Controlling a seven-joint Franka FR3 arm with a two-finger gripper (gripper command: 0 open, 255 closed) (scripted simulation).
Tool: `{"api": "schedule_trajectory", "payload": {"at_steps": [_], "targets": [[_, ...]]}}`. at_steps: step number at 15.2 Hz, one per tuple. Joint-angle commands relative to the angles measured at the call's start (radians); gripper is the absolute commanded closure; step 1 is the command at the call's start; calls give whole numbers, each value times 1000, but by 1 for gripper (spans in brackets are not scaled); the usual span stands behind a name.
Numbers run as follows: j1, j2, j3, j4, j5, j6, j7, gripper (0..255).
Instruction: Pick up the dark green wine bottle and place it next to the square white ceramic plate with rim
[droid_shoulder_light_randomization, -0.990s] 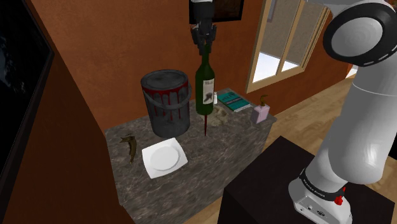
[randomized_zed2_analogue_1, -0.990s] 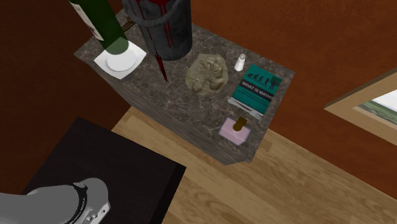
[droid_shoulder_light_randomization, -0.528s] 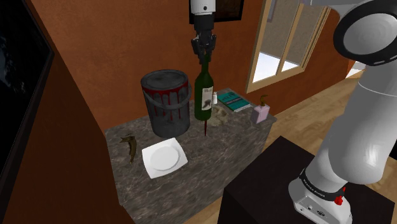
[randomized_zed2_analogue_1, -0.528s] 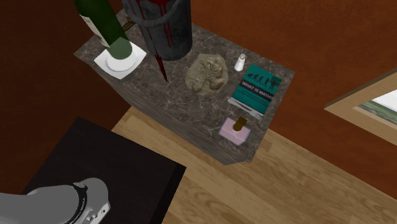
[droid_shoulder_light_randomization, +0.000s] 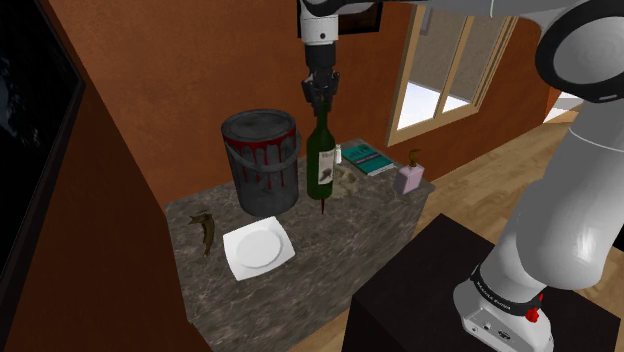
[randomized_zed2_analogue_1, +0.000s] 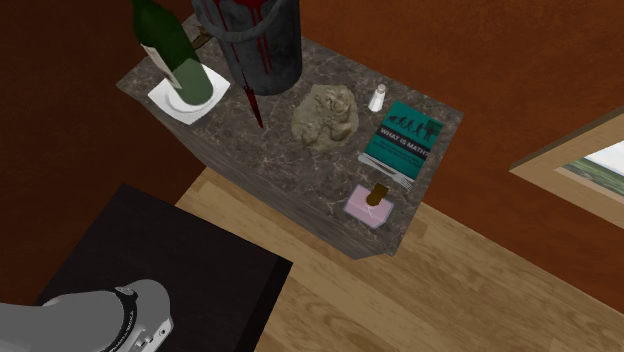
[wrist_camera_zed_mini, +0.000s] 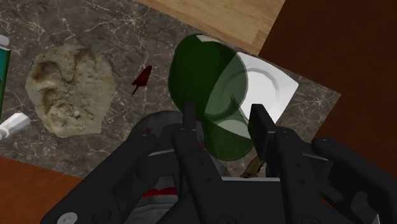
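The dark green wine bottle (droid_shoulder_light_randomization: 321, 160) with a white label hangs upright by its neck, and my gripper (droid_shoulder_light_randomization: 321, 100) is shut on it from above. It is between the plate and the red dart-like thing, above the tabletop. The square white plate (droid_shoulder_light_randomization: 258, 250) lies flat near the table's front edge, toward the shoulder view's left of the bottle. In the second exterior view the bottle (randomized_zed2_analogue_1: 175, 60) overlaps the plate (randomized_zed2_analogue_1: 190, 112). The wrist view has the bottle (wrist_camera_zed_mini: 213, 95) clasped between my fingers (wrist_camera_zed_mini: 189, 121), with the plate (wrist_camera_zed_mini: 273, 83) beyond it.
On the dark marble table (droid_shoulder_light_randomization: 370, 215) stand a grey bucket with red drips (droid_shoulder_light_randomization: 262, 160), a stone lump (randomized_zed2_analogue_1: 325, 115), a salt shaker (randomized_zed2_analogue_1: 378, 98), a teal book (randomized_zed2_analogue_1: 403, 140) and a pink box (randomized_zed2_analogue_1: 368, 205). A red dart-like thing (randomized_zed2_analogue_1: 250, 105) and a brown object (droid_shoulder_light_randomization: 205, 228) also lie there.
My gripper has come down with the bottle, lowering it toward the tabletop. In the second exterior view the bottle has dropped closer to the plate.
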Motion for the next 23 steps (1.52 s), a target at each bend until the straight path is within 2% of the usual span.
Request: {"api": "schedule_trajectory", "payload": {"at_steps": [1,23], "targets": [[0,-3,0,-31,0,29,-1,255],[2,6,2,-317,3,323,-12,255]]}}
